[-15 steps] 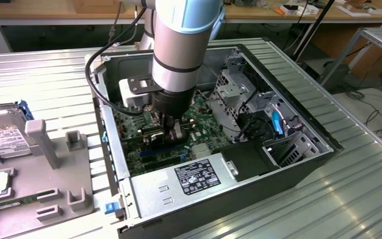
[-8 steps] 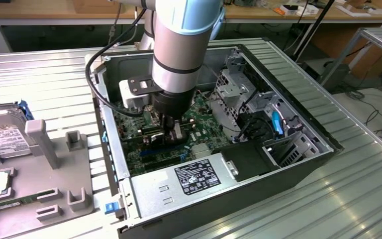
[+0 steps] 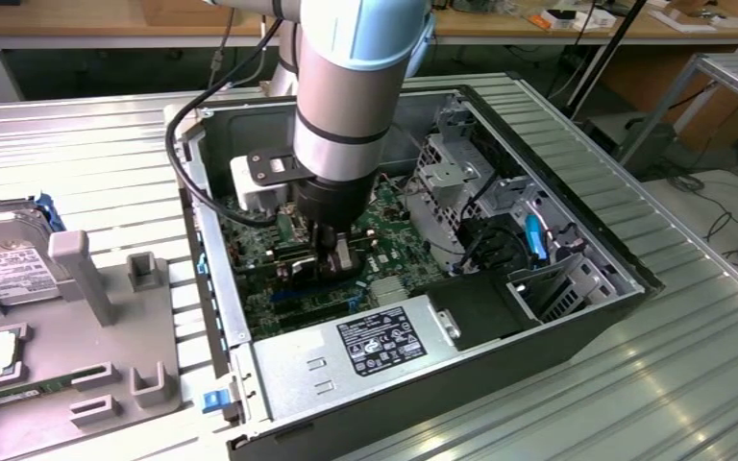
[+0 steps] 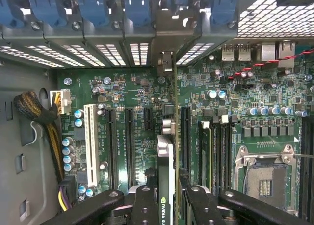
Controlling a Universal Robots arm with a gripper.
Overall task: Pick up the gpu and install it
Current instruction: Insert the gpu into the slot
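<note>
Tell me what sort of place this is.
Probably a robotics lab or workshop bench set up for computer assembly. An open desktop computer case lies on a ribbed metal table, a grey parts fixture holds a hard drive, and the gripper holds the gpu edge-on over the motherboard.

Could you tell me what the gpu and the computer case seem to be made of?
The gpu looks like black plastic, seen edge-on, with a dull silver metal bracket. The computer case seems sheet metal: grey, perforated panels, folded edges.
</note>
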